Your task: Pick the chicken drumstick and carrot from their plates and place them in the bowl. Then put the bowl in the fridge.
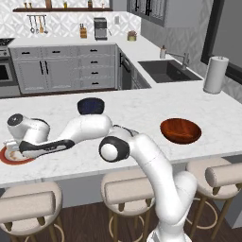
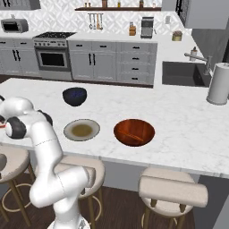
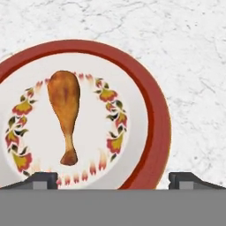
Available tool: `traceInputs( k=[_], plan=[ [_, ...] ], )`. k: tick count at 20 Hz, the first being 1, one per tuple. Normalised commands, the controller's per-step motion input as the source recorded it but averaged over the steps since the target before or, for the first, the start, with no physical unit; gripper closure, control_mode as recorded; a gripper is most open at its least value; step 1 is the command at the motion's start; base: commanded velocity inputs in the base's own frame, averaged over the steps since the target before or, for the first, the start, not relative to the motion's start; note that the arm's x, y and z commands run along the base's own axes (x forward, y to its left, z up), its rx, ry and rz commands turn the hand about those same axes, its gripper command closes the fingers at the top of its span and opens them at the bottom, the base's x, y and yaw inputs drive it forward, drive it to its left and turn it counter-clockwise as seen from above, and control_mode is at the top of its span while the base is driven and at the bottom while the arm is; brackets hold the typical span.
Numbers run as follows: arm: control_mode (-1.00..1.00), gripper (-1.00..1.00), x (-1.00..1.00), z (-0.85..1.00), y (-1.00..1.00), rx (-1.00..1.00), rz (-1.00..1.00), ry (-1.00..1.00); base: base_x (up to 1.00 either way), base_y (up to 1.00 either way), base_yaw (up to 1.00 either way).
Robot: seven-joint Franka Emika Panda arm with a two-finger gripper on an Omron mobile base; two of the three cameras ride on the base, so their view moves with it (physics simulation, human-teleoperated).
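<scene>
Two spread fingertips of the gripper [image 3: 113, 180], empty, hovered over the red-rimmed plate [image 3: 154, 110]; the chicken drumstick [image 3: 65, 112] lay left of centre, needing a sideways shift before descending.

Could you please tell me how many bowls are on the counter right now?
2: the dark blue bowl sits farther back on the counter, and the red-orange bowl sits near the front edge, right of the grey-rimmed plate.

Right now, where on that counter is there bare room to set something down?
Bare marble lies between the red bowl and the paper towel roll. It is crowded on the left: blue bowl, grey plate, red plate, the arm over it.
</scene>
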Motion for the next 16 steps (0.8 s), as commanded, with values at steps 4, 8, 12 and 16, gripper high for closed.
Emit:
traceInputs(
  k=[4,8,12,16],
  plan=[
    [-1.0,-1.0,0.45,-0.17,0.29,0.0,0.0,0.0,0.0,0.0,0.0],
    [-1.0,-1.0,0.5,0.0,0.16,0.0,0.0,0.03,0.0,0.0,0.0],
    [-1.0,-1.0,0.48,-0.13,0.31,0.0,0.0,0.1,0.0,0.0,0.0],
    [-1.0,-1.0,0.26,-0.2,0.5,0.0,0.0,0.09,0.0,0.0,0.0]
  ],
)
